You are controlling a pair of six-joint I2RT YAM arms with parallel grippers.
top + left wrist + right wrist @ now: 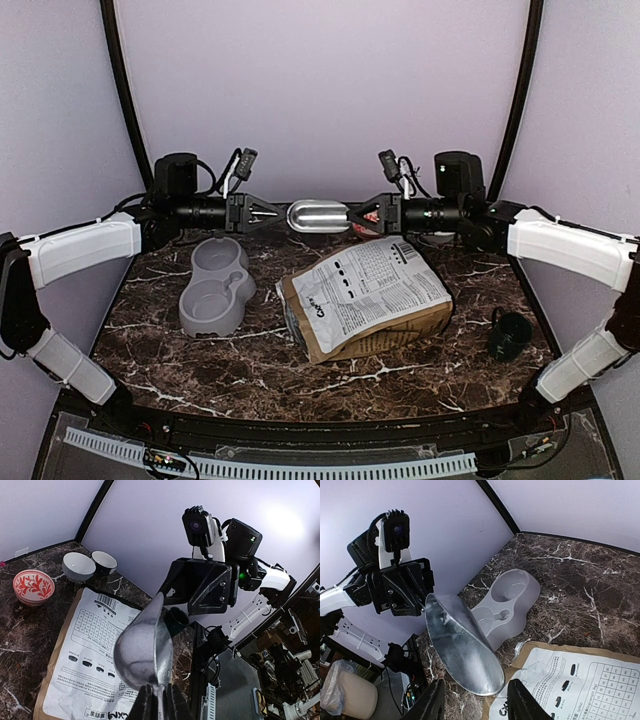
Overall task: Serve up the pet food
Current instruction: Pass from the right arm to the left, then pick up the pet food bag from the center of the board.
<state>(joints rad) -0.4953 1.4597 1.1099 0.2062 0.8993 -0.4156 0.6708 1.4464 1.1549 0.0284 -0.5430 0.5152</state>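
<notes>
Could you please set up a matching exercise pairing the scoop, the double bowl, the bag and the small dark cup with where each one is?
Things: 1 metal scoop; 2 grey double bowl; 3 printed bag; 4 small dark cup.
Places: A flat in the middle of the table; B near the table's right edge; C in the air, handle in the left tool; D left of the bag.
Pairs: 1-C, 2-D, 3-A, 4-B.

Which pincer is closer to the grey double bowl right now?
Left. The left pincer hangs just beyond the far end of the grey double bowl; the right pincer is further right, beyond the far edge of the bag.
</notes>
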